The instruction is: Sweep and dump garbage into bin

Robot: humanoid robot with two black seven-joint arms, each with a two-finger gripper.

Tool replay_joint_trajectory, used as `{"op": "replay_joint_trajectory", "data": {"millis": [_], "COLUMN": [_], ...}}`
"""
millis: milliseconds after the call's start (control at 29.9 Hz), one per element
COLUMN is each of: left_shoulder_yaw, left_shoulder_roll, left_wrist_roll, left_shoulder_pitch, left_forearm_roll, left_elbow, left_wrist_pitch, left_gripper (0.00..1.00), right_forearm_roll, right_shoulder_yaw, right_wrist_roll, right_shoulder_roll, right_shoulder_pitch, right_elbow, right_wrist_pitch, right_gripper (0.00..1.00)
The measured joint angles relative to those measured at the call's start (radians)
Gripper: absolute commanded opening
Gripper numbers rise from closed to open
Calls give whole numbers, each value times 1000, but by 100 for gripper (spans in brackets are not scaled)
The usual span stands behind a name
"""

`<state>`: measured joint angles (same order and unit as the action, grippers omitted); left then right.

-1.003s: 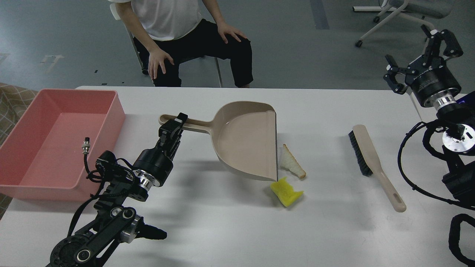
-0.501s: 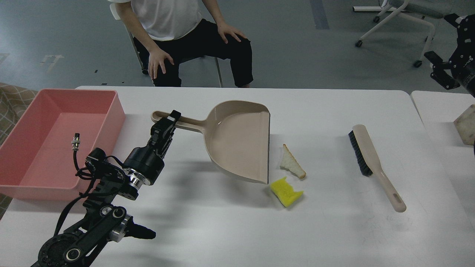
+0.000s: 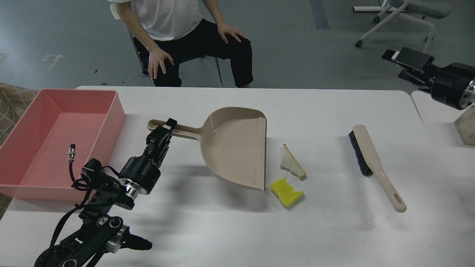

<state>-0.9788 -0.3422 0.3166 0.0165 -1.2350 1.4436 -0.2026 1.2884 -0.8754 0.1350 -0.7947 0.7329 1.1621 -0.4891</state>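
The garbage lies on the white table: a triangular white bread slice (image 3: pixel 291 163) with brown crust and a yellow notched sponge piece (image 3: pixel 286 192) just in front of it. The beige dustpan (image 3: pixel 233 148) sits left of them, its open edge a small gap away from both. My left gripper (image 3: pixel 164 128) is shut on the dustpan's handle. The salmon-pink bin (image 3: pixel 119 111) stands at the table's left end and looks empty. My right gripper (image 3: pixel 407 66) hangs at the far right, beyond the table's back corner, turned sideways, its fingers apart and empty.
A beige brush (image 3: pixel 367 155) with black bristles lies to the right of the garbage. A person (image 3: pixel 185 26) sits behind the table's far edge. A second table (image 3: pixel 438 122) adjoins at the right with a beige block (image 3: pixel 465 128). An office chair (image 3: pixel 400 15) stands behind.
My left gripper pulled the dustpan to the left, opening a gap to the bread and sponge. My right arm swung away to the right and its gripper turned sideways.
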Motion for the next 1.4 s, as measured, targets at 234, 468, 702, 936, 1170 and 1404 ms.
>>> {"op": "replay_joint_trajectory", "data": {"millis": [234, 468, 702, 936, 1170, 1404], "left_shoulder_yaw": [-4, -7, -8, -11, -11, -11], "left_shoulder_roll": [-1, 3, 9, 14, 23, 29], "left_wrist_roll": [18, 38, 51, 52, 50, 50], "left_shoulder_pitch": [18, 49, 67, 68, 69, 69], "left_forearm_roll": [0, 0, 0, 0, 2, 3], "left_elbow": [0, 2, 3, 4, 4, 1], "left_wrist_pitch": [0, -1, -1, -2, -1, -1], "left_gripper": [24, 23, 23, 23, 23, 23], "right_forearm_roll": [122, 150, 149, 144, 137, 132], "right_shoulder_yaw": [111, 240, 343, 421, 461, 466], "right_wrist_roll": [0, -11, -15, -65, -173, -233], "right_shoulder_roll": [-40, -67, -214, -368, -396, -386], "right_shoulder_pitch": [42, 63, 49, 14, -20, -30], "right_elbow": [45, 104, 204, 318, 394, 442], "right_wrist_pitch": [1, 1, 1, 1, 1, 1], "right_gripper": [100, 99, 96, 86, 81, 81]}}
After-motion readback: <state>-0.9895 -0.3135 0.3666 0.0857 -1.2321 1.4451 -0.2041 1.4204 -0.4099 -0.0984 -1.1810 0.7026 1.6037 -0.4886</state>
